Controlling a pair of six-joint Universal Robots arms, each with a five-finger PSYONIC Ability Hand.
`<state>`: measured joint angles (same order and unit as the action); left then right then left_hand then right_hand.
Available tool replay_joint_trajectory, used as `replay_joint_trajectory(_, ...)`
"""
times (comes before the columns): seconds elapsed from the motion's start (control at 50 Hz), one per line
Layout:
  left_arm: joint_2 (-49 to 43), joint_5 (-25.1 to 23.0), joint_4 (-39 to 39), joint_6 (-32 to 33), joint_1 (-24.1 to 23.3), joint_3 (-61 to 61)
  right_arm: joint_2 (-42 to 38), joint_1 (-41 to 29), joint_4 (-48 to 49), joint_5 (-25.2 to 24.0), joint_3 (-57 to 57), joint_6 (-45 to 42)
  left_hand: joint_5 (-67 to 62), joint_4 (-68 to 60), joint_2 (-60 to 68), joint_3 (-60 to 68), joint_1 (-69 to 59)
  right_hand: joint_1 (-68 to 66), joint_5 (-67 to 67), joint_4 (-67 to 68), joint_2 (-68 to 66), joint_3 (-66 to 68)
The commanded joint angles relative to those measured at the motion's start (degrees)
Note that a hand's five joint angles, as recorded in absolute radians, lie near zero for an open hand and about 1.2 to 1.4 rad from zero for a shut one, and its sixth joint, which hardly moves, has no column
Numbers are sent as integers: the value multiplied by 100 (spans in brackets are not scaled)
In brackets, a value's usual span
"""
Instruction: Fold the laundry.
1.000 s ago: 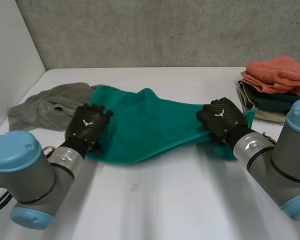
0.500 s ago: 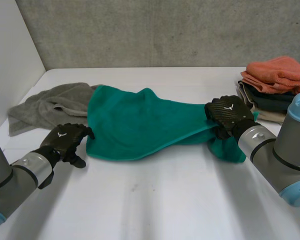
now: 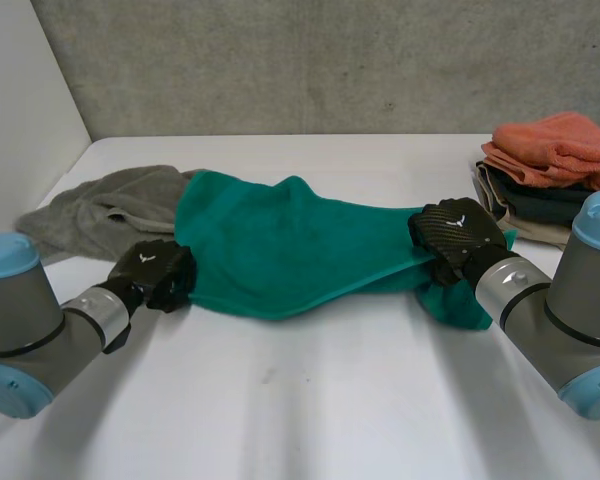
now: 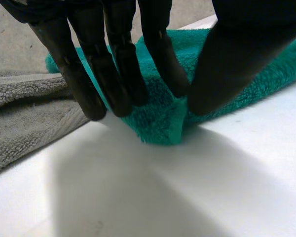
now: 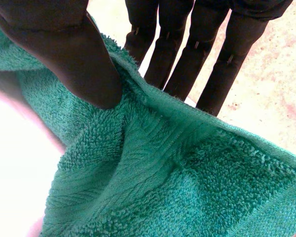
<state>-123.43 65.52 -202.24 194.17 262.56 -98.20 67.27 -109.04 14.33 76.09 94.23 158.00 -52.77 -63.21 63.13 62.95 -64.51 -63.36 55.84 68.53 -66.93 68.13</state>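
We see the green towel (image 3: 290, 245) lying across the middle of the tabletop (image 3: 310, 400), its long axis running from the left edge towards the right edge, the cloth bunched and rumpled along that line. Its left end touches the grey towel (image 3: 100, 210) heaped near the rear left corner; its right end droops in a loose fold near the stack of folded laundry (image 3: 550, 170) at the right edge.

Our left hand (image 3: 155, 272) is at the towel's near left corner; in the left wrist view its fingers (image 4: 118, 74) and thumb (image 4: 232, 64) close on that corner from either side, pinching it just above the tabletop. Our right hand (image 3: 457, 237) is at the right end; there the thumb presses the hemmed edge against the fingers, so it grips cloth too.

We judge the terry soft, limp and light, not slippery; it will sag between two grips and drag on the tabletop. Corners and hems are the places to hold, since the hem gives a firmer bite than the pile. With both ends held, the next move probably calls for drawing the long axis taut before folding.
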Motion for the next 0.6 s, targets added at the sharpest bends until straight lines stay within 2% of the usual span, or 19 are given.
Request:
replay_joint_trajectory(0.02, -50, 145, 35, 41, -3, 388, 75, 14, 0, 2, -28, -6, -1723, -1679, 1687, 1705, -1549, -1664, 1416, 1147, -1307, 1187)
replay_joint_trajectory(0.06, 38, 267, 53, 42, -38, 398, 232, 14, -61, 11, -106, -32, -1723, -1679, 1687, 1705, -1549, -1664, 1416, 1147, -1307, 1187)
replay_joint_trajectory(0.12, 1011, 522, 53, -2, -152, 345, 689, 14, -359, 2, -256, -225, -1723, -1679, 1687, 1705, -1549, -1664, 1416, 1147, -1307, 1187)
replay_joint_trajectory(0.16, 1931, 671, 35, -11, -214, 240, 1181, 23, -939, 2, -528, -612, -1723, -1679, 1687, 1705, -1549, -1664, 1416, 1147, -1307, 1187)
replay_joint_trajectory(0.2, 2461, 760, 18, 24, -240, 187, 1567, 119, -1622, -15, -948, -1015, -1723, -1679, 1687, 1705, -1549, -1664, 1416, 1147, -1307, 1187)
replay_joint_trajectory(0.32, 4360, 1129, 245, 33, -179, 222, 1974, 647, -3004, -15, -1907, -1675, -1723, -1679, 1687, 1705, -1549, -1664, 1416, 1147, -1307, 1187)
replay_joint_trajectory(0.46, 4451, 1235, 1168, 401, -196, 204, 1983, 805, -3841, -85, -2462, -1861, -1723, -1679, 1687, 1705, -1549, -1664, 1416, 1147, -1307, 1187)
replay_joint_trajectory(0.52, 4057, 1252, 1388, 674, -205, 99, 1825, 840, -4034, -94, -2427, -1940, -1723, -1679, 1687, 1705, -1549, -1664, 1416, 1147, -1307, 1187)
replay_joint_trajectory(0.6, 3301, 1244, 1441, 666, -389, -33, 1308, 788, -4043, -51, -2313, -1931, -1723, -1679, 1687, 1705, -1549, -1664, 1416, 1147, -1307, 1187)
